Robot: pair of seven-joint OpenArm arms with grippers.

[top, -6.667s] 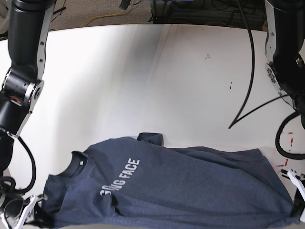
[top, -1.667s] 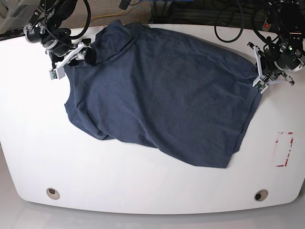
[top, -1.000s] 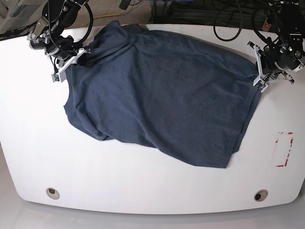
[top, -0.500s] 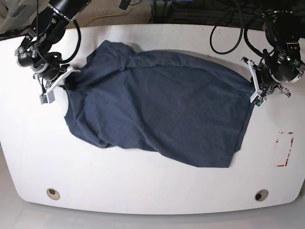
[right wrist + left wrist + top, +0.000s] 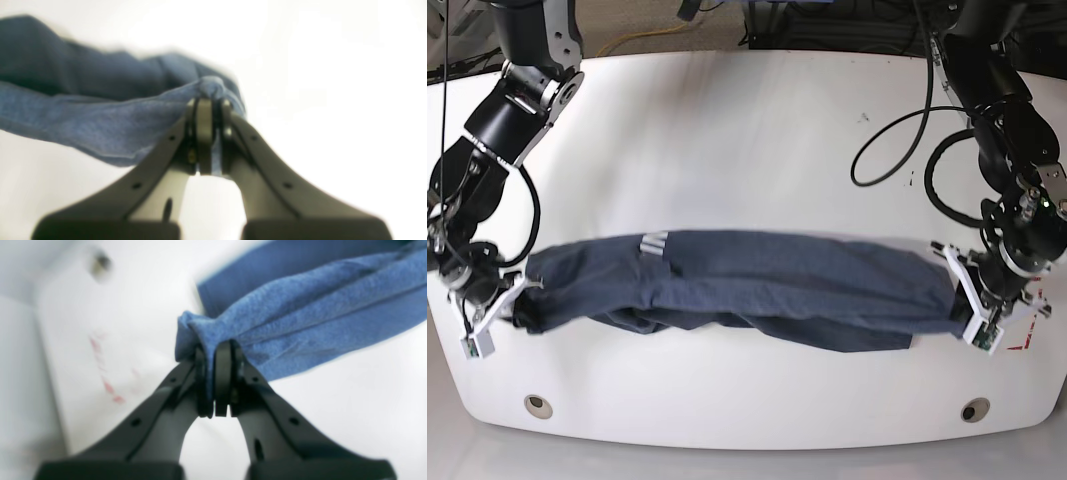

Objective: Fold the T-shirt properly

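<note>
Cotton this soft and light is judged to sag and slide, never holding a crease unaided. The T-shirt (image 5: 747,285) is stretched as a long band across the near part of the white surface (image 5: 747,140), its middle drooping. One end is pinched by the closed left hand (image 5: 972,315), the other by the closed right hand (image 5: 502,305). Corners and hems are judged the best holds. A red mark (image 5: 103,383) lies just beside the left-hand end; nothing is seen obstructing the shirt.

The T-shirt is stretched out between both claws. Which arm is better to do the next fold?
Neither alone, probably. The left gripper and right gripper each pinch one end of the T-shirt, equally near the table's front edge.
</note>
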